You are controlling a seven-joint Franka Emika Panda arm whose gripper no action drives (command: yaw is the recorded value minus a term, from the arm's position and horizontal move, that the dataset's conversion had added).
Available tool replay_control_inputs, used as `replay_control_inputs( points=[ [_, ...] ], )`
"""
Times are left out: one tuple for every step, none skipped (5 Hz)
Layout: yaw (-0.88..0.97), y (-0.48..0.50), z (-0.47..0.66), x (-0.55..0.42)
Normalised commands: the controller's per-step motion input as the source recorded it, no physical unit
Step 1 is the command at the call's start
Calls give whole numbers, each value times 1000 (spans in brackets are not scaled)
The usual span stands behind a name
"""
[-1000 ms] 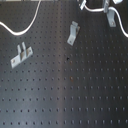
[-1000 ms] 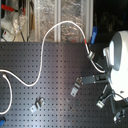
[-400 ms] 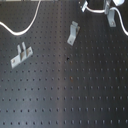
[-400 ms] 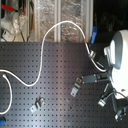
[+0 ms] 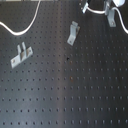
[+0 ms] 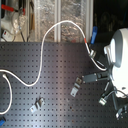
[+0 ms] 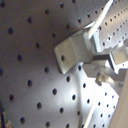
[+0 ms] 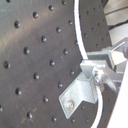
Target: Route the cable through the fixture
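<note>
- A long, thin white cable (image 6: pixel 42 47) loops across a black perforated metal board (image 6: pixel 55 107) in the second exterior view, running from the second exterior view's left edge up over the board's far edge and down toward the white robot arm (image 6: pixel 120 55) at the second exterior view's right.
- In the first exterior view the same cable (image 5: pixel 25 27) curves across the top left corner of the board (image 5: pixel 65 95), with another stretch near the gripper (image 5: pixel 111 19) at the top right.
- Whether the gripper's jaws are closed on the cable cannot be told; in the second exterior view the gripper (image 6: pixel 98 76) sits just beside the cable's end.
- Three small grey metal brackets stand on the board, well apart: two (image 5: pixel 73 33) nearer the arm, the other (image 5: pixel 20 55) toward the first exterior view's left.
- In the second wrist view the cable (image 8: pixel 80 35) passes close by a bolted grey bracket (image 8: pixel 80 90).
- The first wrist view shows a bracket (image 7: pixel 75 50) on the board.
</note>
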Motion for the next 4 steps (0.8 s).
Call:
replay_control_inputs(
  points=[
    [0,120,131,70],
    [0,369,112,-14],
    [0,514,100,12],
    [0,427,123,-2]
  ],
)
